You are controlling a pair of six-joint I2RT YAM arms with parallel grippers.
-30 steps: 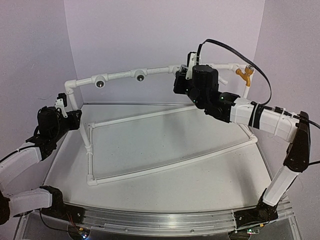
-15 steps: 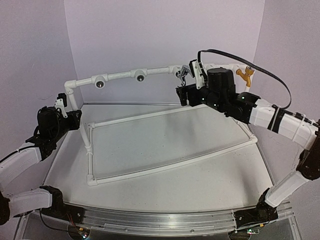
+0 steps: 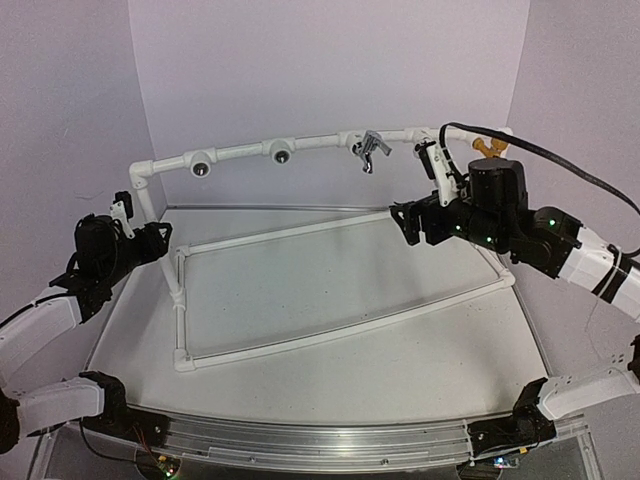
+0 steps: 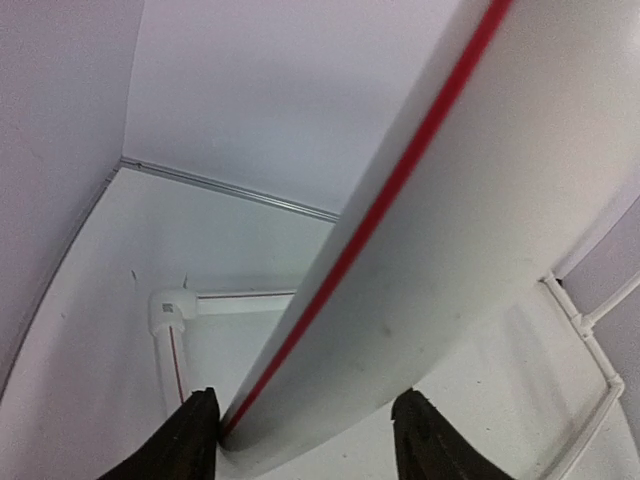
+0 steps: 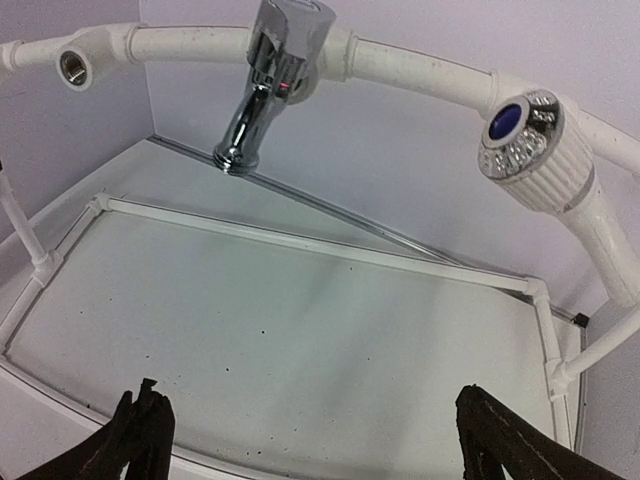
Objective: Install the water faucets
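A silver-grey water faucet [image 3: 370, 150] [image 5: 265, 80] hangs from the top rail of the white pipe frame [image 3: 240, 150], spout down. A white faucet [image 5: 530, 150] with a blue cap sits on the rail to its right. The orange-yellow faucet [image 3: 487, 146] shows at the rail's right end, partly behind my right arm. Below and right of the silver faucet my right gripper [image 3: 410, 222] [image 5: 320, 440] stands wide open and empty. My left gripper [image 3: 160, 240] [image 4: 310, 405] is open around the frame's left post [image 4: 450, 200], which lies against the left finger and apart from the right one.
Two tee fittings [image 3: 201, 167] [image 3: 281, 153] with dark holes sit on the rail's left half; one [image 5: 75, 65] shows in the right wrist view. The frame's base pipes [image 3: 330, 335] lie on the white table, with purple walls close behind and at both sides.
My right gripper opened, let go of the silver faucet on the rail and drew back down and to the right. My left gripper loosened its hold on the post.
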